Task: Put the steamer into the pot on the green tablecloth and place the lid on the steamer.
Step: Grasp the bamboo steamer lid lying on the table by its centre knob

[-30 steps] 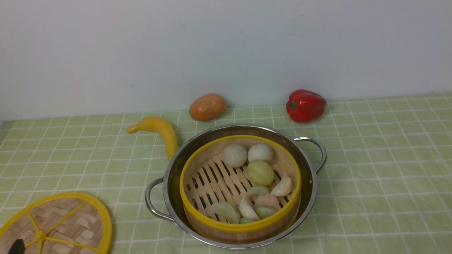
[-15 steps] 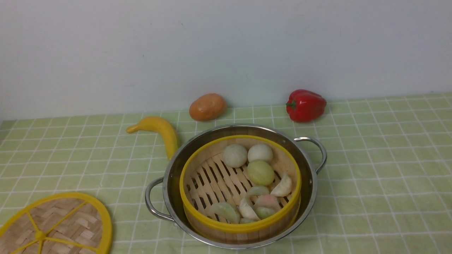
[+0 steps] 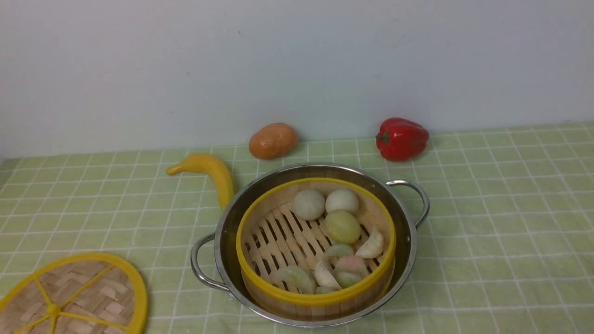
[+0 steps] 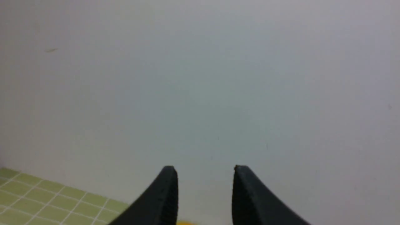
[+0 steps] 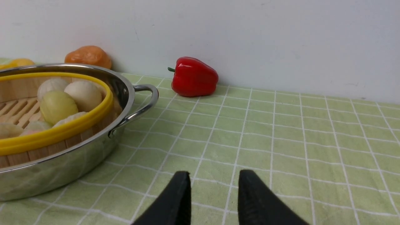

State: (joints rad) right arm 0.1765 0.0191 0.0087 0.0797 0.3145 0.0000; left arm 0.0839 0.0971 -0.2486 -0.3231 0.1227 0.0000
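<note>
The steamer [image 3: 278, 236] sits inside the shiny pot [image 3: 410, 246] on the green tablecloth [image 3: 510, 222], with buns and dumplings [image 3: 342, 226] on its slatted floor. At the front left the lid [image 3: 83, 287] lies flat on the cloth, partly cut off by the frame edge. Neither gripper shows in the front view. My left gripper [image 4: 204, 170] is open with nothing between its fingers and faces the wall above the cloth. My right gripper [image 5: 213, 175] is also open and bare, low over the cloth to the right of the pot [image 5: 62, 168] and steamer [image 5: 56, 132].
A yellow banana [image 3: 213, 174] lies against the pot's back left. Near the wall at the back are an orange potato-like piece [image 3: 273, 140] and a red pepper [image 3: 401, 138], the pepper [image 5: 193, 76] also showing in the right wrist view. The pot's loop handles [image 3: 415, 199] stick out sideways.
A black fingertip that showed over the lid at the front left corner a second ago has left the front view. Nothing else has moved.
</note>
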